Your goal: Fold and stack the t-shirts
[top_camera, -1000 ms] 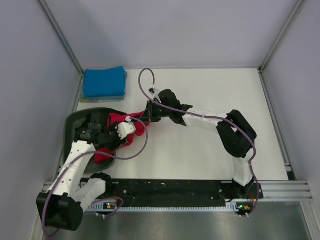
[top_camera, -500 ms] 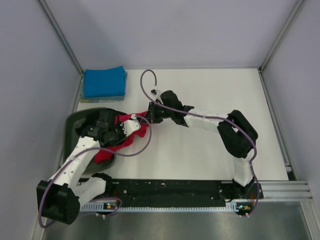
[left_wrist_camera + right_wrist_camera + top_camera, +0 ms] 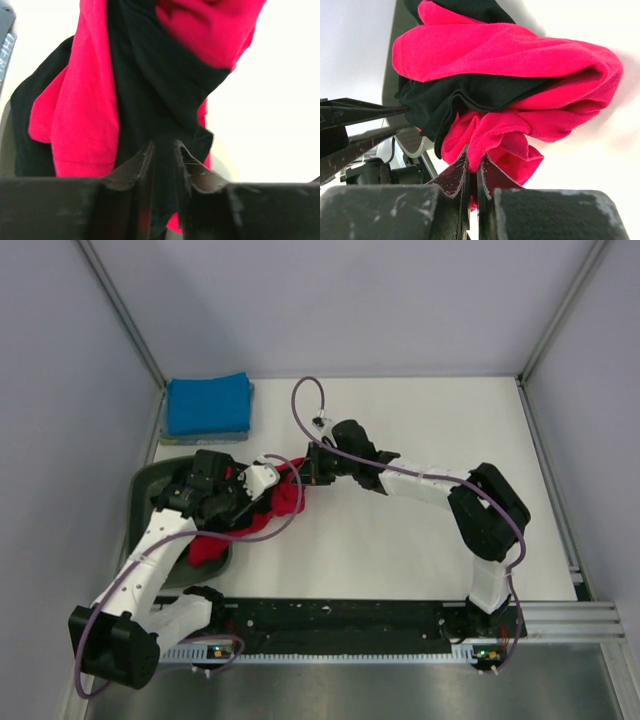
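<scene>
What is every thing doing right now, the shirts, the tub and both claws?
red t-shirt: crumpled, unfolded, wrapped up with the black one.
black t-shirt: crumpled, unfolded, tangled in the red.
blue t-shirt: folded flat, lying apart from the others.
tub: upright, with some red cloth in it.
left claw: nearly closed at the black cloth; grip unclear.
right claw: shut, pinching the red t-shirt.

Red shirt [image 3: 285, 502], black shirt [image 3: 150, 75], apparently entangled
</scene>
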